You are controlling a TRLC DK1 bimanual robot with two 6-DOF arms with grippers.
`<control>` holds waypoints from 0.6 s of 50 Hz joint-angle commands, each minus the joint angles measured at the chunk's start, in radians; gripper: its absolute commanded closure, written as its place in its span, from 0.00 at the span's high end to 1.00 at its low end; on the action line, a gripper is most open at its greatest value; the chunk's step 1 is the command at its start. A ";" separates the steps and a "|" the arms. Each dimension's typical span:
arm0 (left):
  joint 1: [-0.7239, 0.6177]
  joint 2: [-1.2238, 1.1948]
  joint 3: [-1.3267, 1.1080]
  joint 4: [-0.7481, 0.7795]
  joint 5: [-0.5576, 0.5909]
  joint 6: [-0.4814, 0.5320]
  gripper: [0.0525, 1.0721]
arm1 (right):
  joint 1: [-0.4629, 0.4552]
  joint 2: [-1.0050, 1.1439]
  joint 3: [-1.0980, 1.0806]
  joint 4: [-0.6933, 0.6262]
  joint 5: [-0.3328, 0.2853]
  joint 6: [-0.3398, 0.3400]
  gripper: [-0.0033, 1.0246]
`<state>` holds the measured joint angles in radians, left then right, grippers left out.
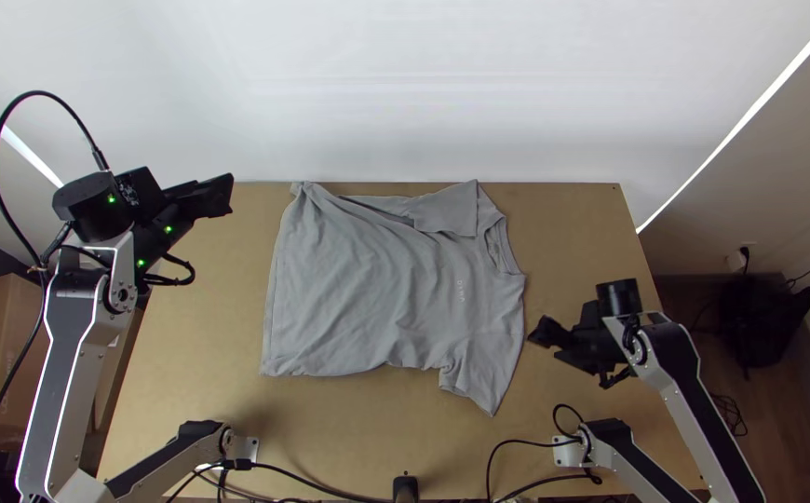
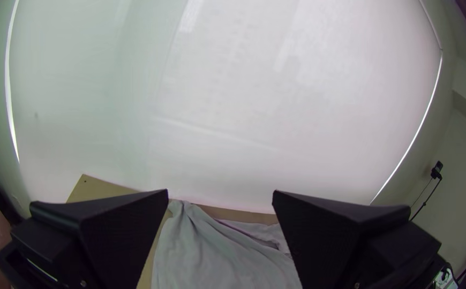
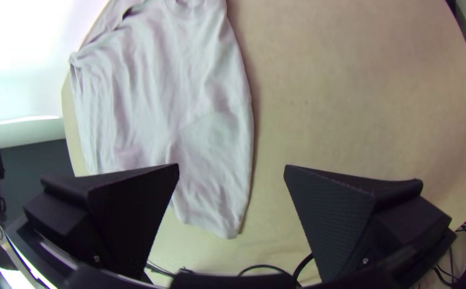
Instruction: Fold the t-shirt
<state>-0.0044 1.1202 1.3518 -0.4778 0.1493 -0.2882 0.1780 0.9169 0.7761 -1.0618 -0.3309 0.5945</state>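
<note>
The grey t-shirt [image 1: 358, 289] lies spread front up on the light wooden table [image 1: 573, 233], its neckline [image 1: 500, 248] toward the table's right side and its hem [image 1: 271, 312] toward the left. The near sleeve [image 1: 481, 374] extends toward the table's near edge; the far sleeve [image 1: 449, 210] lies turned back over the body. The hem's far corner [image 1: 303, 191] is bunched at the table's far edge, and loose creases run across the body from it. My left gripper [image 1: 222, 197] is above the table's far left part, apart from the cloth; its two flat black jaws stand wide apart in the left wrist view. My right gripper [image 1: 542, 340] is at the neckline end, near the shoulder of the near sleeve; its jaws likewise stand wide apart in the right wrist view. Black cables [image 1: 326, 480] run along the table's near edge.
</note>
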 commanded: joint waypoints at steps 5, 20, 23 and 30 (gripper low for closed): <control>0.001 -0.045 -0.048 -0.008 0.009 -0.028 0.96 | 0.067 0.013 -0.081 -0.003 -0.008 0.011 0.81; 0.003 -0.088 -0.102 -0.010 0.006 -0.028 0.96 | 0.071 0.131 -0.153 0.092 -0.010 -0.015 0.72; 0.003 -0.089 -0.105 -0.010 0.006 -0.028 0.96 | 0.077 0.152 -0.159 0.111 -0.019 -0.018 0.72; 0.001 -0.091 -0.106 -0.012 0.007 -0.032 0.96 | 0.080 0.206 -0.176 0.160 -0.043 -0.038 0.72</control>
<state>-0.0044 1.0458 1.2636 -0.4862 0.1493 -0.2993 0.2489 1.0817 0.6277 -0.9234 -0.3622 0.5743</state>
